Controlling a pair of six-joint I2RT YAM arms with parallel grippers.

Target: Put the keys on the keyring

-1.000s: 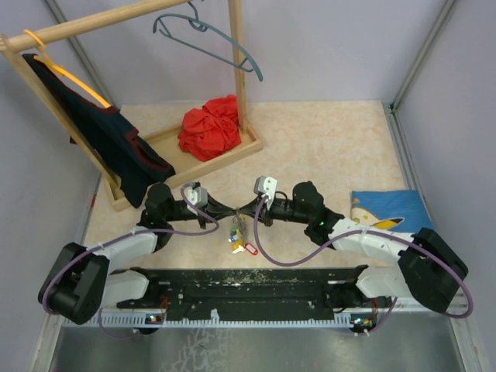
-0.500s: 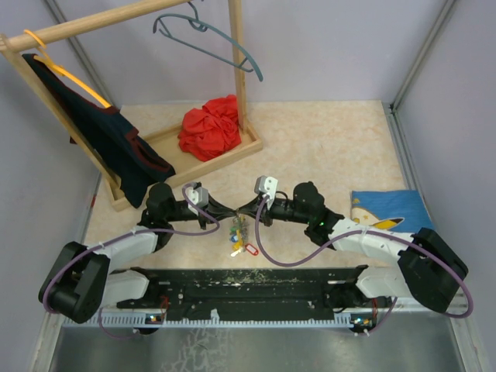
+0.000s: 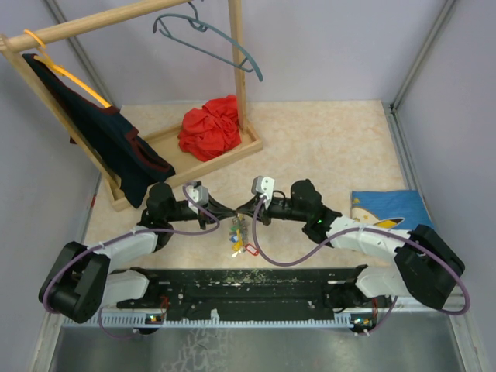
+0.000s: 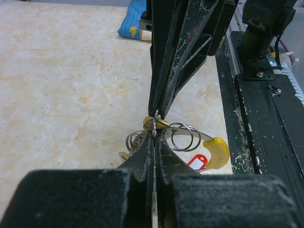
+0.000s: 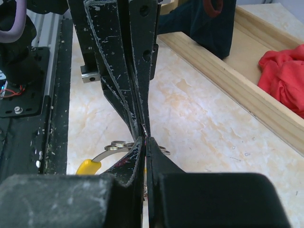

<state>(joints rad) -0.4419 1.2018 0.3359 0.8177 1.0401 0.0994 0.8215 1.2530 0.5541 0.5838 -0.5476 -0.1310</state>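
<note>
Keyring (image 4: 216, 151) is pinched over the table (image 3: 325, 147) between the left gripper (image 4: 155, 135) and the right gripper (image 5: 144, 140), both clamped on it, tips meeting. The keys (image 3: 239, 236) are bunched just beneath them.

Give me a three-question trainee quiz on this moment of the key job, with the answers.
1. True or false: the left gripper and right gripper are far apart, with their fingers wide open.
2. What colour is the tag beside the yellow end of the keyring? A red, B black, C purple.
3. Fill in: the dark garment hangs on the ___ hanger.

Key: 1 false, both are shut and meet tip to tip. 2 A. 3 orange.
</note>
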